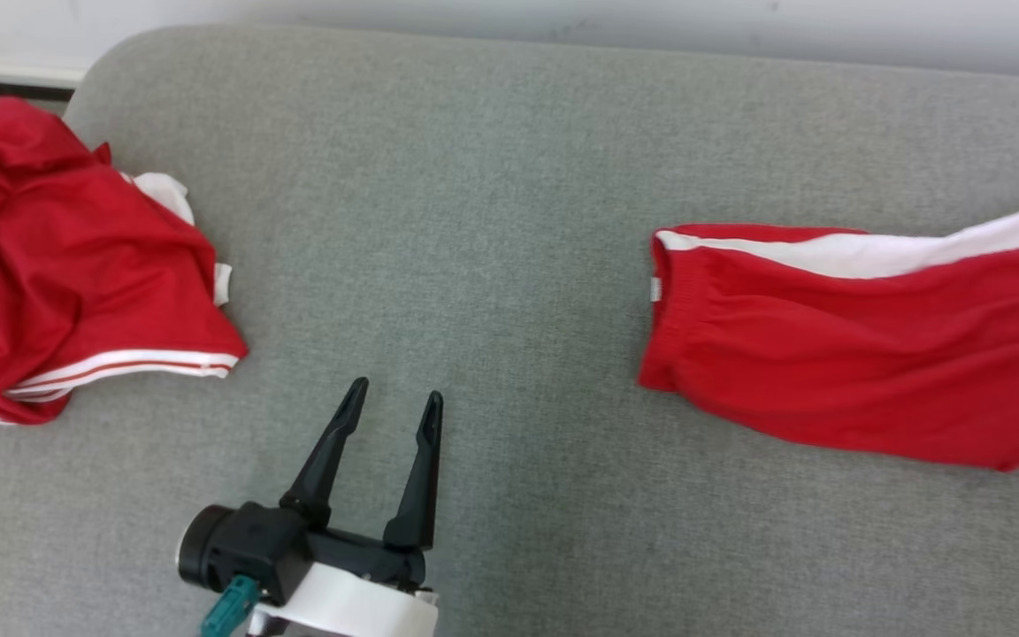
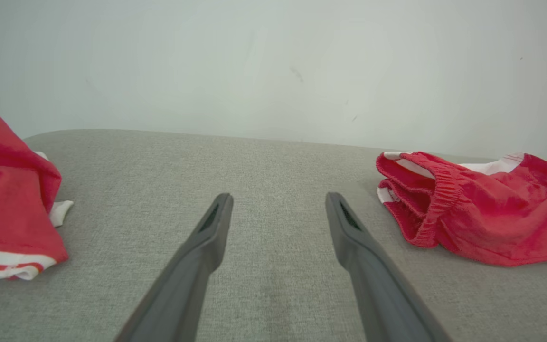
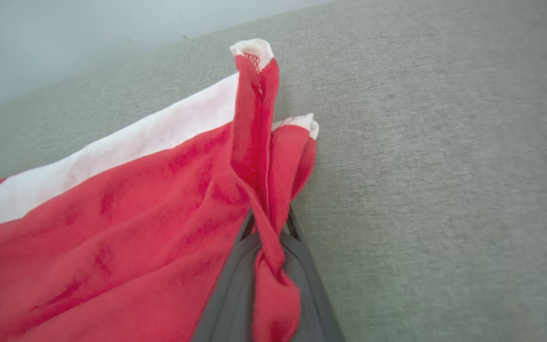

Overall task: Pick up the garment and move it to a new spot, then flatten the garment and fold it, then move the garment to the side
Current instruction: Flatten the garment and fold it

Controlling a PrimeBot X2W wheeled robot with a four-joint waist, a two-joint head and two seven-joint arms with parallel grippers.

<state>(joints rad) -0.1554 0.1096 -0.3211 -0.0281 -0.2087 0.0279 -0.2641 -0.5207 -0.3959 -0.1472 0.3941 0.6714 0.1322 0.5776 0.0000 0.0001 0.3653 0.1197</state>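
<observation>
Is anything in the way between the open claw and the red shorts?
No, nothing visible. Only bare gray cushion lies between the left gripper and the shorts. The crumpled red garment sits on its other side. The right gripper pinches the shorts' edge.

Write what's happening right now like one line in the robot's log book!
left pincer: open, above grey cushion | right pincer: shut on red shorts | crumpled red garment: lying at cushion's left | step: pick-up
</observation>
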